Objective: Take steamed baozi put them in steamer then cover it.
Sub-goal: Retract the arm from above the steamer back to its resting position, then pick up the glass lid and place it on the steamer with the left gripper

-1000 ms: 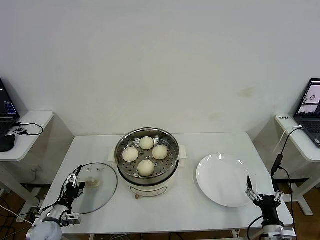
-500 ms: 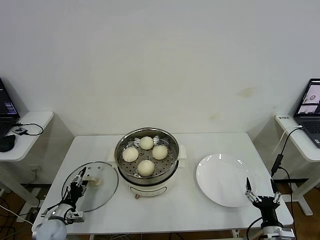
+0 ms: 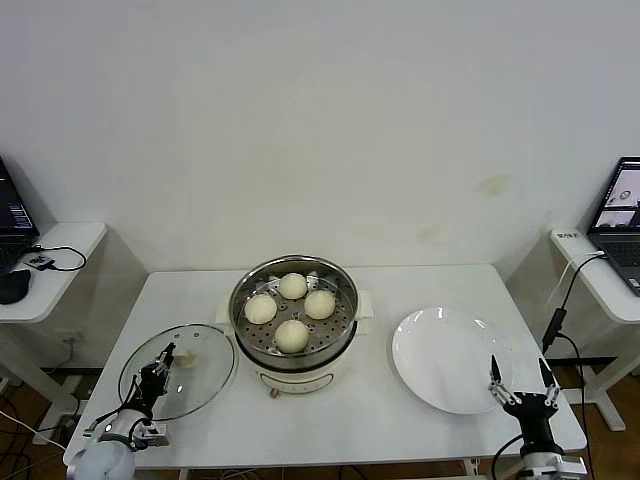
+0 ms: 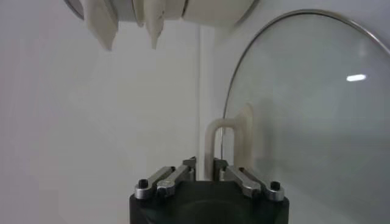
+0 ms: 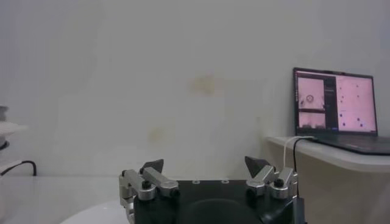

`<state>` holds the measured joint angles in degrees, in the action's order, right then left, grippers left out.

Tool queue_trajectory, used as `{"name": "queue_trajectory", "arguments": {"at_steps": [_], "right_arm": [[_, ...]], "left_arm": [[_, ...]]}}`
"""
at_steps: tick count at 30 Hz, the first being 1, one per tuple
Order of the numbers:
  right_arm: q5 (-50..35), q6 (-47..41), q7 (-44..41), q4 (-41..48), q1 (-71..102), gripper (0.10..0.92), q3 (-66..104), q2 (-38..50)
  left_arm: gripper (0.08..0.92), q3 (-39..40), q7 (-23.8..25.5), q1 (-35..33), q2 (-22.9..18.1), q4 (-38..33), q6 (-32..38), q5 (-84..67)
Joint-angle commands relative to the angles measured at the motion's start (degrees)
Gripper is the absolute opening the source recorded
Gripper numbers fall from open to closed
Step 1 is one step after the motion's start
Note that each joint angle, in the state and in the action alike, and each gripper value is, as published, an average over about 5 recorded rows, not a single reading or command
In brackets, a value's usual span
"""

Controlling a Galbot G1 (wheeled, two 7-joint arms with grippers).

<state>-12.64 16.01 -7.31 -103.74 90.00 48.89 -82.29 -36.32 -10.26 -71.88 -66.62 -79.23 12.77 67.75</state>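
Several cream-white baozi point(image 3: 292, 334) lie on the perforated tray inside the steel steamer point(image 3: 240, 300) at the table's middle. The glass cover point(image 3: 195, 385) is to the steamer's left, near the table's front left. My left gripper point(image 3: 160, 368) is shut on the cover's cream bar handle point(image 4: 211, 143); in the left wrist view the left gripper point(image 4: 205, 167) pinches one leg of the handle, and the glass point(image 4: 304, 109) spreads beyond. Whether the cover rests on the table I cannot tell. My right gripper point(image 3: 520, 385) waits open at the front right; in its own wrist view the right gripper point(image 5: 204, 164) holds nothing.
An empty white plate point(image 3: 445, 360) lies to the right of the steamer, close to the right gripper. Side desks with laptops point(image 3: 622, 215) stand on both sides of the table. The steamer's white base point(image 4: 100, 24) shows ahead of the left gripper.
The left gripper has gone from open to shut on the cover's handle. The cover has shifted slightly to the left. The right arm has barely moved.
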Motion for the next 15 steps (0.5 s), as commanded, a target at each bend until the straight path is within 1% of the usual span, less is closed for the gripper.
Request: {"name": "queue_trajectory", "arguments": {"at_steps": [1, 5, 8, 11, 15], "right_arm": [[0.1, 0.1, -0.1, 0.0, -0.1, 0.823, 0.0, 0.0], [0.3, 0.1, -0.2, 0.0, -0.2, 0.823, -0.4, 0.0], [0.4, 0.1, -0.2, 0.0, -0.3, 0.823, -0.7, 0.2], [0.5, 0.1, -0.2, 0.0, -0.4, 0.823, -0.9, 0.3], [0.6, 0.0, -0.2, -0.1, -0.5, 0.823, -1.3, 0.7]], "left_arm": [[0.124, -2.3, -5.5, -1.8, -1.0, -3.0, 1.1, 0.3], [0.124, -5.1, -6.8, -4.6, -1.9, -7.8, 0.8, 0.9], [0.124, -7.4, -6.2, -6.9, -1.7, -12.1, -0.2, 0.5], [0.124, -9.8, -4.3, -9.1, -0.7, -16.2, -1.9, -0.3], [0.124, -13.2, -0.5, -11.3, 1.1, -21.0, -5.2, -1.4]]}}
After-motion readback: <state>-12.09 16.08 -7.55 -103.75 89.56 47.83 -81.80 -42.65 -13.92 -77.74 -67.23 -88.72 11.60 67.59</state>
